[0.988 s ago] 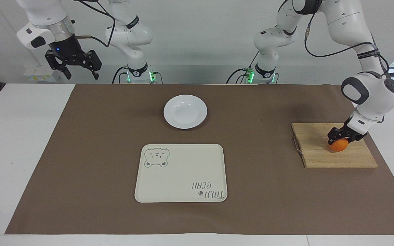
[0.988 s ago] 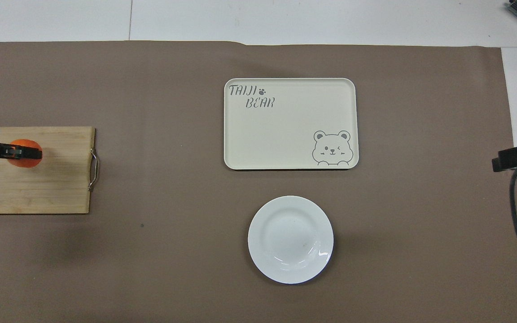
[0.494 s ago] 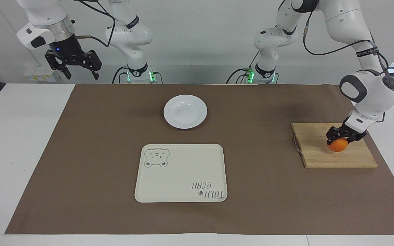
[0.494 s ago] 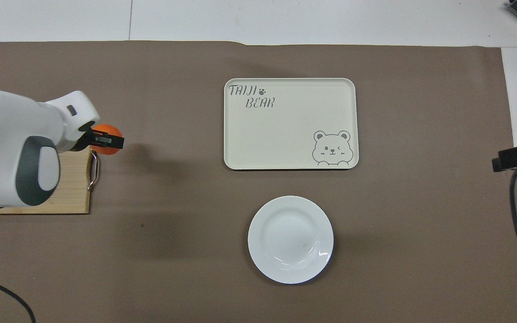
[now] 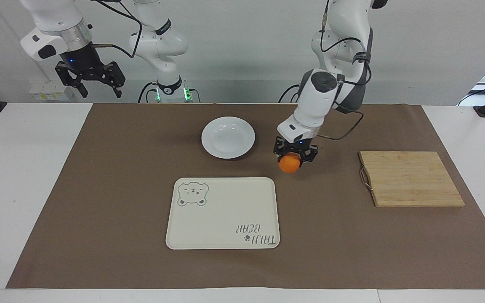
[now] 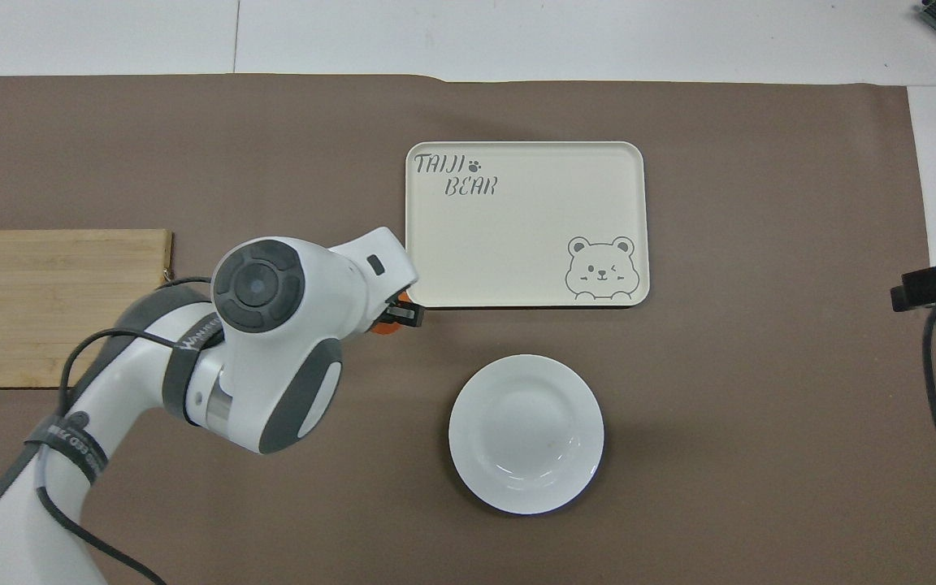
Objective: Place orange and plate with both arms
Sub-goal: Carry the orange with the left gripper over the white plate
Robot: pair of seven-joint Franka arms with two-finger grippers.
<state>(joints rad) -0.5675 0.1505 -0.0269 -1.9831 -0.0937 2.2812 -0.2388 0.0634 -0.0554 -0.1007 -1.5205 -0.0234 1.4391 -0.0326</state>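
Right, the left gripper [image 5: 295, 154] is up in the air at the centre-right of the facing frame, its jaws clamped on the orange [image 5: 289, 163], which hangs over the bare brown mat [image 5: 99, 189] between the plate [image 5: 227, 137] and the wooden board [image 5: 411, 178]. In the overhead frame the arm's big white wrist hides nearly all of it; only a sliver of the orange [image 6: 387, 328] peeks out just beside the lower left corner of the cream tray [image 6: 525, 224]. The plate sits untouched at upper centre of the facing frame, nearer to the robots than the tray, and both are bare. Up in the upper left of that frame the right gripper [image 5: 97, 89] waits, raised over the table's edge at its own end, jaws spread wide and holding nothing. So where are we? My read is the orange is picked and off the board, and that's the only part done. Still to come: setting the orange down, and the right arm's whole job with the plate, which has not begun. Whether the fruit is bound for plate or tray, I can't say from this.
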